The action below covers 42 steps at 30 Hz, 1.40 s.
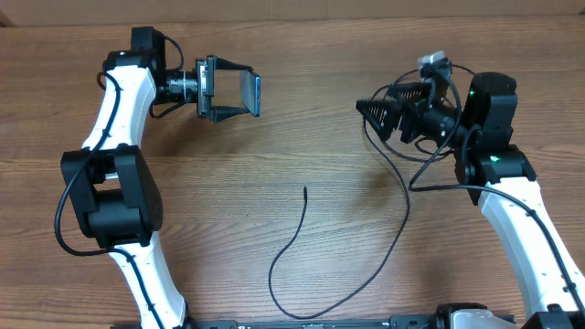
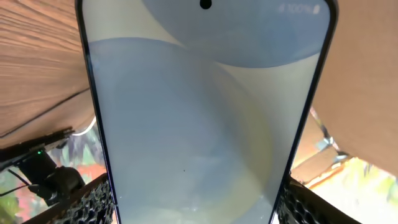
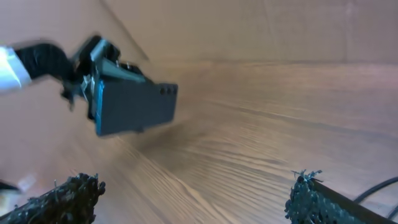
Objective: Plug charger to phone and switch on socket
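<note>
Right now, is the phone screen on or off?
On. In the left wrist view the phone glows pale blue, with small white status text at one end.

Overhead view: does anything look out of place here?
Yes. The phone is held up on its edge by the left pincer, and the charger lies loose on the table, its tip free.

The left arm [image 1: 117,105] rises from its base and bends at the elbow, with the wrist level. The left claw [image 1: 239,92] points across toward the right claw [image 1: 371,115], and its 2 fingers are clamped on the edges of the phone [image 1: 255,94]. The right arm [image 1: 523,203] is folded the same way, and its claw faces back at the left one with both fingers spread wide apart.
</note>
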Motion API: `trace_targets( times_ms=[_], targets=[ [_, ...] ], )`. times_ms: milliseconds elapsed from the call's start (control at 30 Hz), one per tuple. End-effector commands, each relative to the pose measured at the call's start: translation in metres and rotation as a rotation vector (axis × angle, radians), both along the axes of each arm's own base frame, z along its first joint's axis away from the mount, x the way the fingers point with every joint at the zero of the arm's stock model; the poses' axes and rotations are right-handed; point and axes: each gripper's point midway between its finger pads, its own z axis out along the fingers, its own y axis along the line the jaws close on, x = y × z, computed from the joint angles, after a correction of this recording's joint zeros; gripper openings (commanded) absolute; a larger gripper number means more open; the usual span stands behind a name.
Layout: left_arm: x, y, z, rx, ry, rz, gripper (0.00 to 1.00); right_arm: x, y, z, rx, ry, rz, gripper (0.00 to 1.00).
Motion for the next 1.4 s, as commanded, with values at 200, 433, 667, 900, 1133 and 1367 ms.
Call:
trace_targets(
  times_ms=[200, 433, 667, 900, 1133, 1367],
  targets=[
    [0.008, 0.006, -0.017, 0.153, 0.033, 0.040, 0.04, 0.027, -0.007, -0.030, 0.285, 0.413, -0.229, 1.00],
    [0.006, -0.002, -0.021, 0.174, 0.057, 0.033, 0.04, 0.029, 0.004, -0.057, 0.344, 0.564, -0.225, 1.00],
    [0.006, -0.003, -0.028, 0.215, 0.078, 0.040, 0.04, 0.031, 0.004, -0.054, 0.347, 0.546, -0.223, 1.00],
    [0.005, -0.005, -0.031, 0.236, 0.086, 0.042, 0.04, 0.025, 0.026, -0.051, 0.335, 0.539, -0.167, 1.00],
    [0.004, -0.009, -0.042, 0.305, 0.112, 0.048, 0.04, 0.020, 0.054, -0.052, 0.296, 0.516, -0.153, 1.00],
    [0.004, -0.008, -0.052, 0.373, 0.152, 0.074, 0.04, 0.014, 0.068, -0.053, 0.284, 0.519, -0.125, 1.00]
  ],
)
